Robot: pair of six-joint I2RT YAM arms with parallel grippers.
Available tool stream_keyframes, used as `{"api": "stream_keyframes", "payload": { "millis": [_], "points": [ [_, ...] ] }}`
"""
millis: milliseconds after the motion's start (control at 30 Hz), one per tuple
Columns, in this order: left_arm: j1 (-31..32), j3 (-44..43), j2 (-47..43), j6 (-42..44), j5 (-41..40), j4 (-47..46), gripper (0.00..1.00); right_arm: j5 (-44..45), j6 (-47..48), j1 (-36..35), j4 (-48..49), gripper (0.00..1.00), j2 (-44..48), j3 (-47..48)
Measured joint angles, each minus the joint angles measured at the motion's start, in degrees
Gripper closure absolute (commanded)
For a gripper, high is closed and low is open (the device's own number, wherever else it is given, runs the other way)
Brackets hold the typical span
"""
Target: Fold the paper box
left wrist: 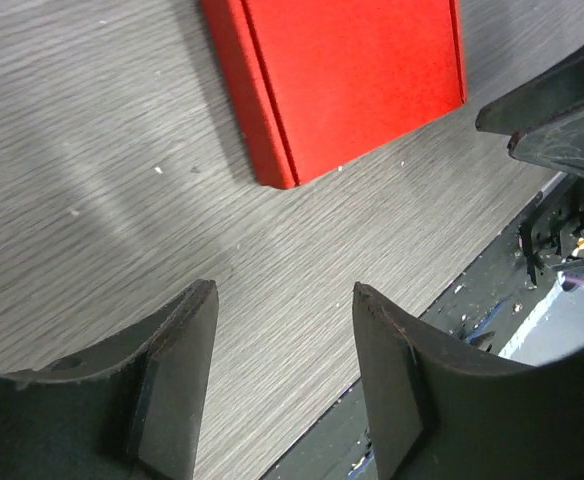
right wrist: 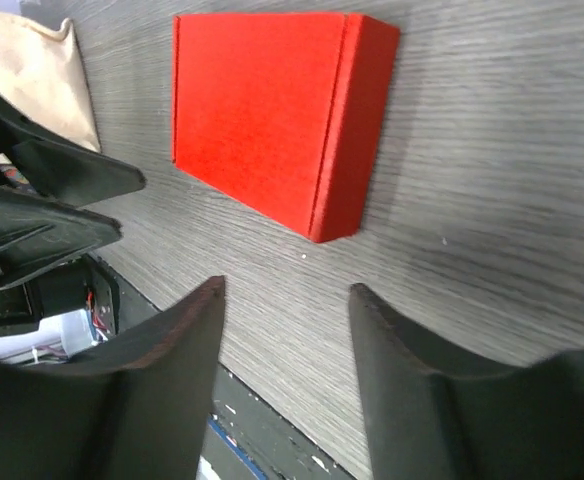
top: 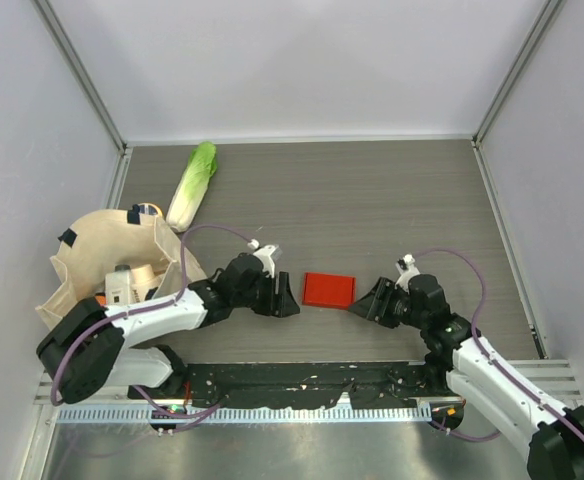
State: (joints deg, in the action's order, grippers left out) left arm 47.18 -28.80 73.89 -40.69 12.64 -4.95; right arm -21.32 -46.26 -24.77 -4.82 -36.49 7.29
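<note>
Left wrist view: the left fingers [left wrist: 184,340] stand apart with nothing between them, just short of the paper box [left wrist: 352,80]. The right fingers [right wrist: 187,335] likewise gape empty on the opposite side. The box lies flat on the desk [top: 392,200], lid flush, touched by neither. This flanking stance suggests the folding is complete or nearly so.

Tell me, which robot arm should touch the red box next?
Probably the right. In the top view the right gripper sits almost at the edge of the red box, while the left gripper has a slightly wider gap. Both are open and empty, so it's close.
</note>
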Motion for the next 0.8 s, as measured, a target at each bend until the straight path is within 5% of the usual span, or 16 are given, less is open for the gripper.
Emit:
{"api": "stream_keyframes", "payload": {
  "millis": [200, 500, 800],
  "points": [
    [-0.17, -6.58, -2.19, 0.61, -3.65, 10.82, 0.29, 2.56, -0.76, -0.02, -6.32, 0.37, -5.31, 3.82],
    [-1.18, -23.5, 17.7, 0.57, -6.6, 13.81, 0.38, 6.54, 1.84, -0.02, -2.45, 0.53, -28.89, 14.71],
    [-1.6, -23.93, 24.96, -2.4, -3.26, 9.14, 0.67, 7.8, 1.38, -0.24, 3.43, 0.59, -31.65, 14.84]
  ]
}}
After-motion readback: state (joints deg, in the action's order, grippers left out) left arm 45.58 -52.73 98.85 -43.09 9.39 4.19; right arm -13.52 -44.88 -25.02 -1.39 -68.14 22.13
